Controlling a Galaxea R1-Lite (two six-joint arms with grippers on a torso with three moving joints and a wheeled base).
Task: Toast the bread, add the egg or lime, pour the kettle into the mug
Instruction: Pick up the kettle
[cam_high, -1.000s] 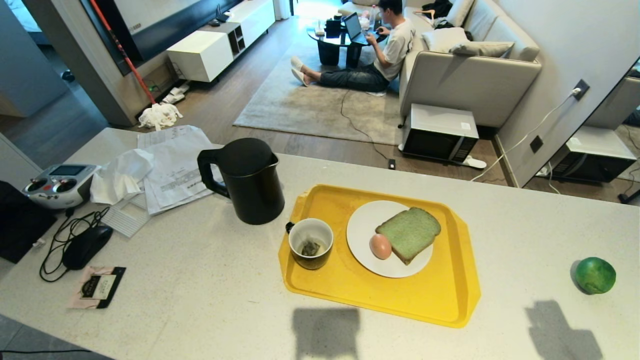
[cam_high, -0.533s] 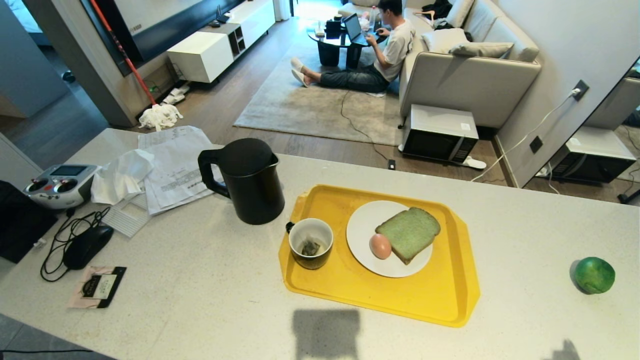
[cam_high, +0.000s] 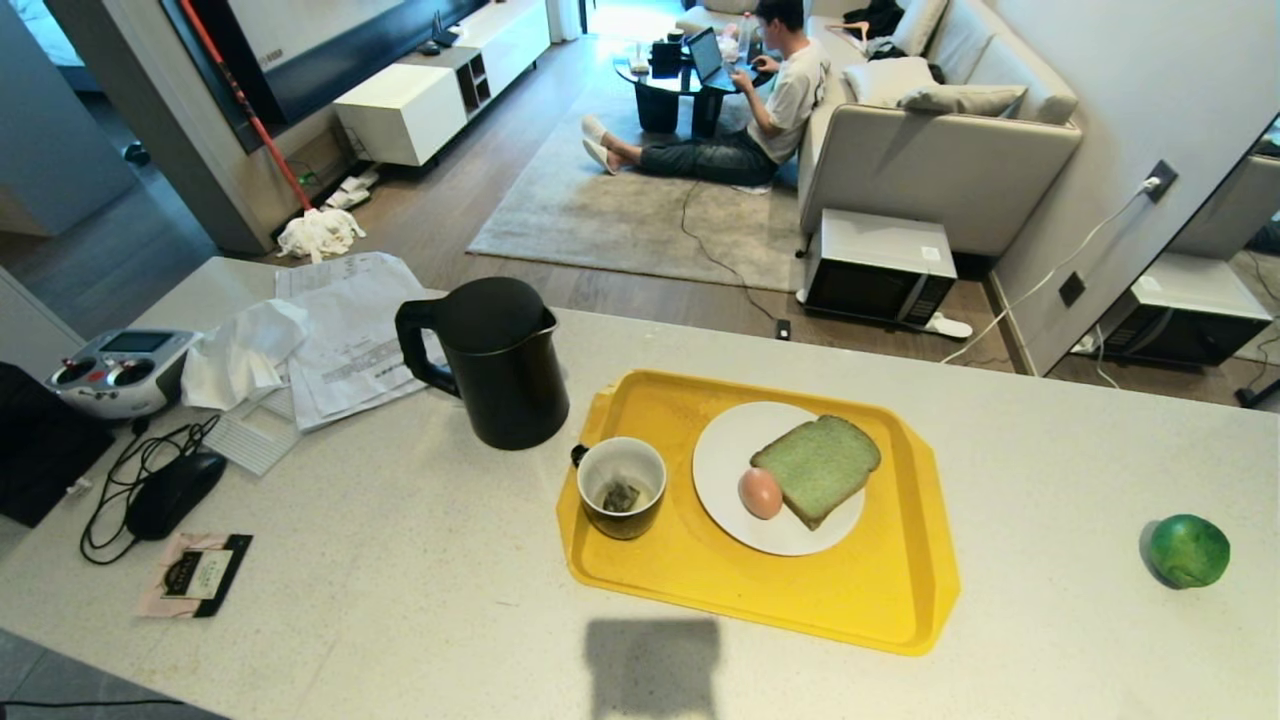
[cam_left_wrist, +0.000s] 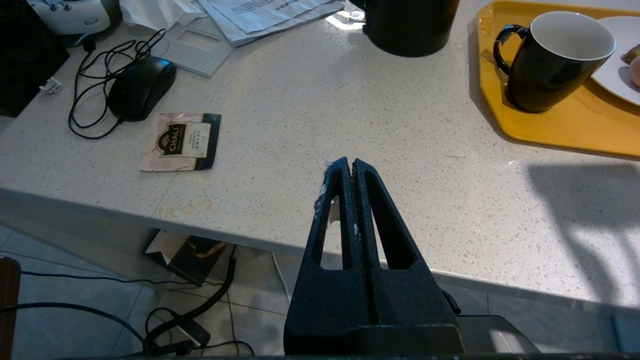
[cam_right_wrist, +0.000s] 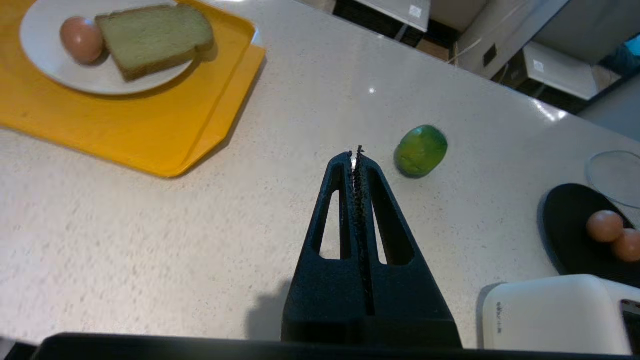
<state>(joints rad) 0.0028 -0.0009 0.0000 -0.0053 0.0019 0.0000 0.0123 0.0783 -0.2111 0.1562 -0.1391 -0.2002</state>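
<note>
Speckled pale surface (cam_high: 420, 590) carries tray (cam_high: 880, 600) w/ mug (cam_high: 621, 487), plate (cam_high: 725, 450), bread (cam_high: 818, 467), egg (cam_high: 760, 492); kettle (cam_high: 495, 360) beside tray, lime (cam_high: 1188, 550) far right. Left hand (cam_left_wrist: 350, 167) and right hand (cam_right_wrist: 358, 156) both pressed together, empty, near surface edge. Beyond: person (cam_high: 755, 110) seated on rug (cam_high: 620, 215) by sofa (cam_high: 950, 140).

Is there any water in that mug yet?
No. The mug on the tray holds only a dry tea bag.

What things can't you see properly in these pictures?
- Kettle: the lid hides its inside in the head view; the left wrist view's edge cuts off all but its base.
- Mug: the tea bag is hidden by its wall in the left wrist view.
- White appliance: cut off by the right wrist view's edge.
</note>
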